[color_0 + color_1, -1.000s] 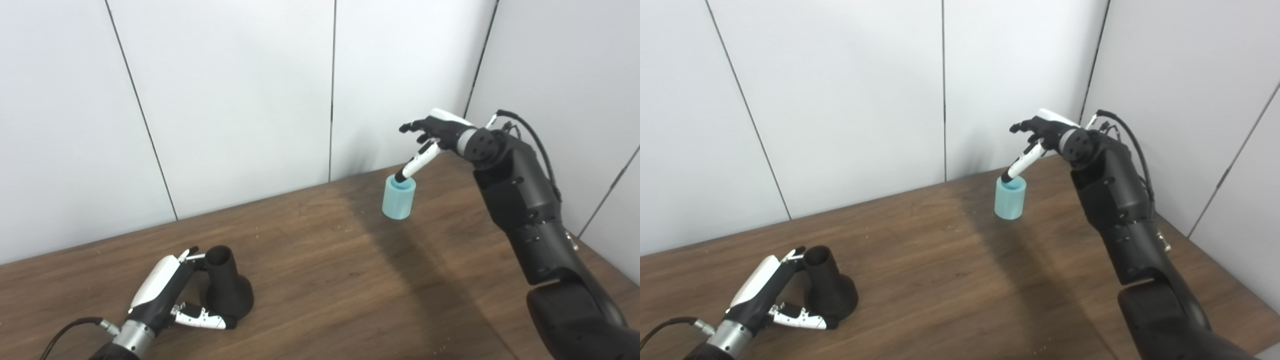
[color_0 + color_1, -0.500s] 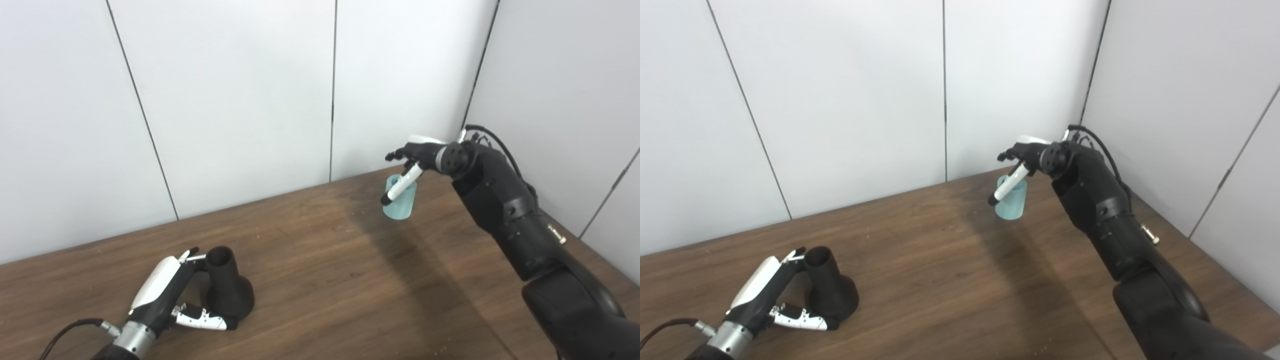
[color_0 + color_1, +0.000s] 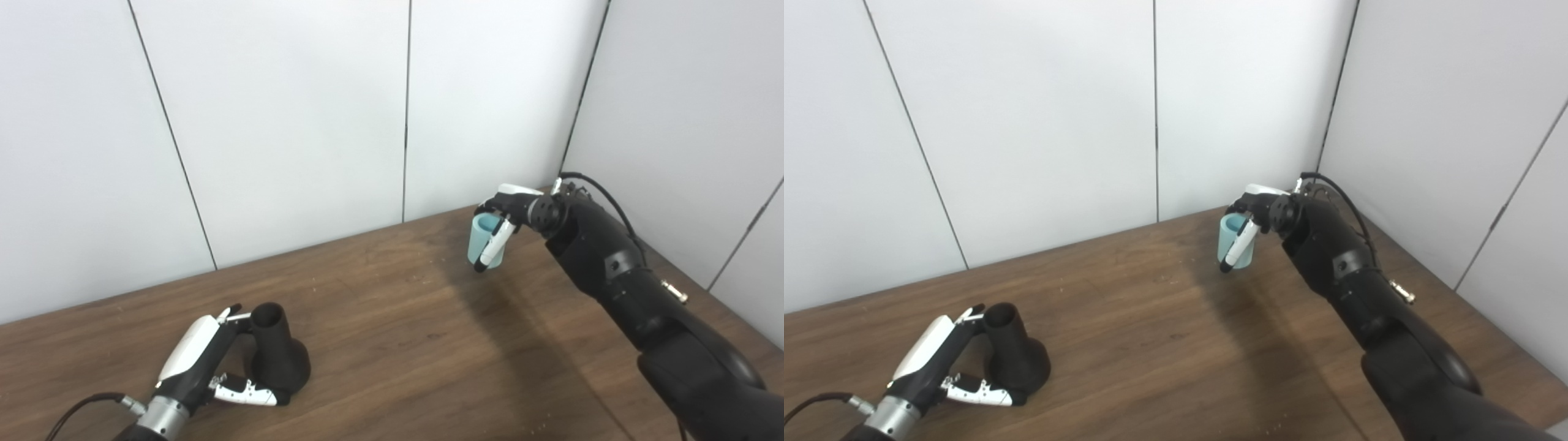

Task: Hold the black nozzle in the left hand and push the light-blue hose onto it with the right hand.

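Light-blue hose (image 3: pixel 487 240), a short stiff-looking sleeve, stands upright far right on the table (image 3: pixel 392 343). Right hand (image 3: pixel 508 214) wraps it, thumb down the front; full grip, can't tell. Probably light, maybe slick: take it mid-wall, mouth clear. Black nozzle (image 3: pixel 277 355) stands near left, left hand (image 3: pixel 205 358) cupped round it, fingers touching neck and base.

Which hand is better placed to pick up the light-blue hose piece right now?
Right. The right hand is already at the light-blue hose, thumb across its near side. The left hand is at the black nozzle, across the table.
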Motion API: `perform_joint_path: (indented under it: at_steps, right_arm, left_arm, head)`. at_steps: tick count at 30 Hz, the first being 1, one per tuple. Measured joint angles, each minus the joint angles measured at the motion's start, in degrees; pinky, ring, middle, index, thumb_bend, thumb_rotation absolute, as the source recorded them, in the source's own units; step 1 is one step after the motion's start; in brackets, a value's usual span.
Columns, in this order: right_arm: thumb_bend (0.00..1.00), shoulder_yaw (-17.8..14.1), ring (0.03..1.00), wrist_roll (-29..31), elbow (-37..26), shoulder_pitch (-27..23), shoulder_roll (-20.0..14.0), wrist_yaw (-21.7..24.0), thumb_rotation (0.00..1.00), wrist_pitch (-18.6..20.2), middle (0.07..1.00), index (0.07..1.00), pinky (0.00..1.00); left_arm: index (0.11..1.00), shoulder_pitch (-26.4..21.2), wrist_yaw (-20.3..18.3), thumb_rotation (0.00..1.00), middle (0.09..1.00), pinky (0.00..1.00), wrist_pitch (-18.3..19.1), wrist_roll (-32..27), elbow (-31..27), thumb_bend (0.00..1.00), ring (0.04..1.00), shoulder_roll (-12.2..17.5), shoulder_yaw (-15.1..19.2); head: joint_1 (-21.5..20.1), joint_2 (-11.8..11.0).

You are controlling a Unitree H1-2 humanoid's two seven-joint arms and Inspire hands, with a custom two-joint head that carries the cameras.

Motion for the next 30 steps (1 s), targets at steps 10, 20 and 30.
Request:
perform_joint_path:
  at_steps: [10, 20, 30]
  right_arm:
    - [0.9, 1.3, 0.759, 0.6, 2.7, 0.2, 0.6, -7.9, 0.12, -2.4, 0.782, 0.787, 0.67]
    - [0.54, 1.3, 0.342, 1.1, 1.2, 2.3, 0.6, -12.1, 0.0, -4.2, 0.474, 0.49, 0.31]
    - [0.52, 1.3, 0.471, 3.1, -2.2, 3.5, 0.0, -10.5, 0.0, -4.3, 0.49, 0.462, 0.42]
  left_arm:
    - [0.48, 0.5, -0.4, 0.0, 0.496, 1.0, 0.1, 0.0, -0.9, 0.53, 0.642, 0.3, 0.0]
    - [0.48, 0.5, -1.0, 0.0, 0.495, 1.0, 0.1, 0.0, -1.3, 0.53, 0.642, 0.6, 0.1]
    - [0.481, 0.7, -1.3, 0.0, 0.495, 1.0, 0.1, -0.2, -1.5, 0.53, 0.639, 0.9, 0.3]
  head:
    - [0.3, 0.7]
    - [0.3, 1.3]
    - [0.3, 2.2]
